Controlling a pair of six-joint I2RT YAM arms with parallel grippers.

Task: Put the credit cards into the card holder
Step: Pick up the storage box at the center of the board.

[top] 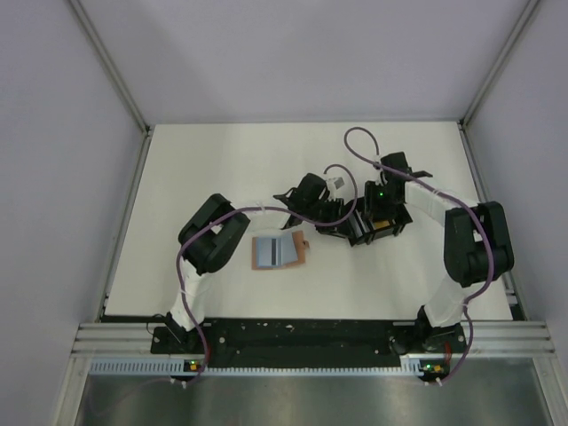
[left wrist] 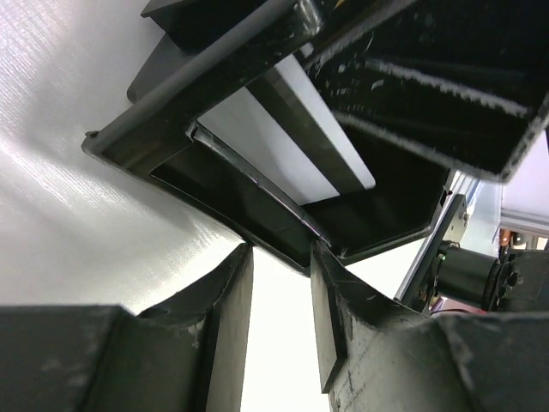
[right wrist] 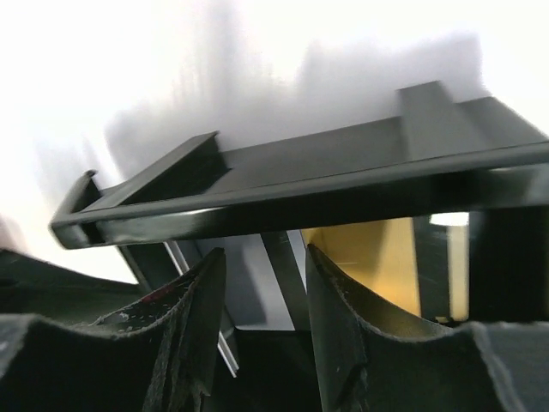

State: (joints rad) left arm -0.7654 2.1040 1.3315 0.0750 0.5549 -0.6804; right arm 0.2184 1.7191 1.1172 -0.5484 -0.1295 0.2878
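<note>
The card holder (top: pixel 279 251) lies flat on the table, tan-brown with its pale blue-grey face up. A black square tray (top: pixel 388 232) stands to its right with both credit cards in it. The light blue card (left wrist: pixel 283 146) leans in the tray and also shows in the right wrist view (right wrist: pixel 249 279). The yellow-orange card (right wrist: pixel 386 257) is beside it. My left gripper (left wrist: pixel 279 262) is open and empty, its tips at the tray's near rim (left wrist: pixel 214 90). My right gripper (right wrist: pixel 262 257) is open and empty, its fingers reaching into the tray over the cards.
Both arms crowd the tray from either side in the top view, the left gripper (top: pixel 330 209) a little apart from the right gripper (top: pixel 373 220). White walls and metal frame rails (top: pixel 124 222) bound the table.
</note>
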